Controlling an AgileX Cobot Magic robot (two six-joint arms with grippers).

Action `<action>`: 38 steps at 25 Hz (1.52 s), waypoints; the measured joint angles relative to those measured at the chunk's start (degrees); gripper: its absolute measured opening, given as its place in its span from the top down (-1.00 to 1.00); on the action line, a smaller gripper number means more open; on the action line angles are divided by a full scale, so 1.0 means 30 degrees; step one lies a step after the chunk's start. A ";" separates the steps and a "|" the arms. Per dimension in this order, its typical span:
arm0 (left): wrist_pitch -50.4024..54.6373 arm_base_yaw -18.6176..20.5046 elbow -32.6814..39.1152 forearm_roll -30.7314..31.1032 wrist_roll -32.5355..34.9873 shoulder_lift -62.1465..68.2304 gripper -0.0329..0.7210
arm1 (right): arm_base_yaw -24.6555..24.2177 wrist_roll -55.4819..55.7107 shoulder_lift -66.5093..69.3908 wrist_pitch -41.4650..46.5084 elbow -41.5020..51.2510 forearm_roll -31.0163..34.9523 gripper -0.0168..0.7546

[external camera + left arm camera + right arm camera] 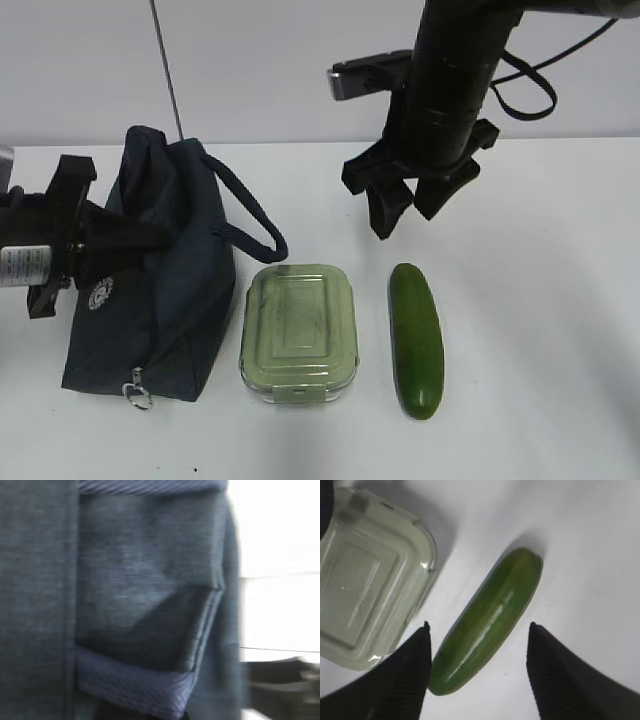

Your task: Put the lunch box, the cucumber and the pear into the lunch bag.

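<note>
The navy lunch bag (170, 300) stands at the left, and its fabric fills the left wrist view (140, 580). My left gripper (160, 238) reaches in from the left, its fingers together and pinching the bag's side near the top. The sage-green lunch box (298, 330) lies just right of the bag, lid on. The dark green cucumber (416, 340) lies right of the box. My right gripper (408, 215) is open and hangs above the cucumber's far end. In the right wrist view the gripper (478, 630) straddles the cucumber (490, 620), with the box (365, 580) at the left. The pear is out of view.
The bag's loop handle (250, 215) hangs toward the lunch box. A metal ring pull (138, 395) sits at the bag's front corner. White table (540, 300) stretches to the right of the cucumber.
</note>
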 joint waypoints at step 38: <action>0.3903 0.0084 -0.1609 0.2818 0.0148 0.0100 0.95 | 0.0000 0.2574 0.3352 -0.4273 0.4283 -0.0967 -0.14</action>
